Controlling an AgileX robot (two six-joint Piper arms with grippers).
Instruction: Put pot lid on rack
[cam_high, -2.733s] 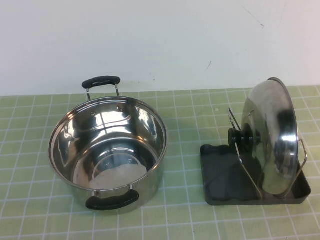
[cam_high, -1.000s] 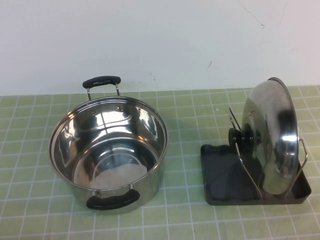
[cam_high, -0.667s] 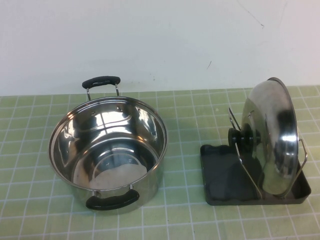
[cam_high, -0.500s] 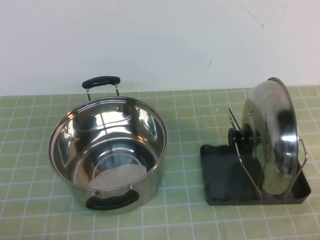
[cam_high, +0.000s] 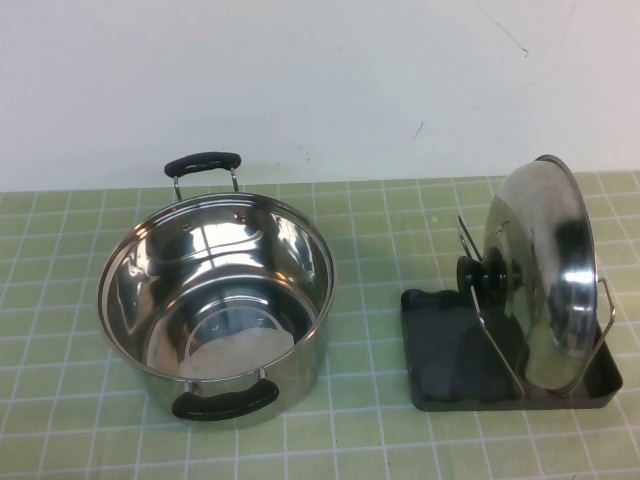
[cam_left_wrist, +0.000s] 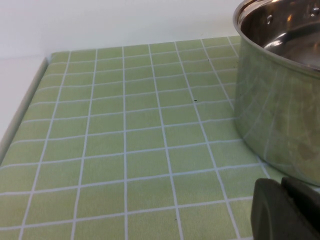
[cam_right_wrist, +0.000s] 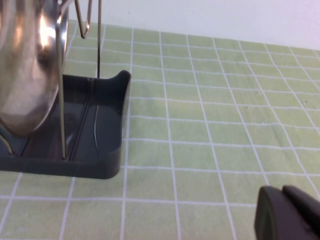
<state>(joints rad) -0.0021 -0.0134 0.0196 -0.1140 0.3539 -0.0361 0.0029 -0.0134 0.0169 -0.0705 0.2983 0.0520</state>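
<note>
The shiny steel pot lid (cam_high: 545, 270) stands on edge in the wire loops of the dark grey rack (cam_high: 440, 350) at the right of the table, its black knob (cam_high: 478, 273) facing left. It also shows in the right wrist view (cam_right_wrist: 27, 60), upright in the rack (cam_right_wrist: 95, 150). No arm shows in the high view. My left gripper (cam_left_wrist: 286, 209) is shut and empty, low over the mat beside the pot (cam_left_wrist: 280, 90). My right gripper (cam_right_wrist: 287, 212) is shut and empty, low over the mat to the side of the rack.
A deep, empty steel pot (cam_high: 215, 300) with two black handles stands left of centre on the green checked mat (cam_high: 370, 230). A white wall runs behind the table. The mat's edge (cam_left_wrist: 22, 112) shows in the left wrist view.
</note>
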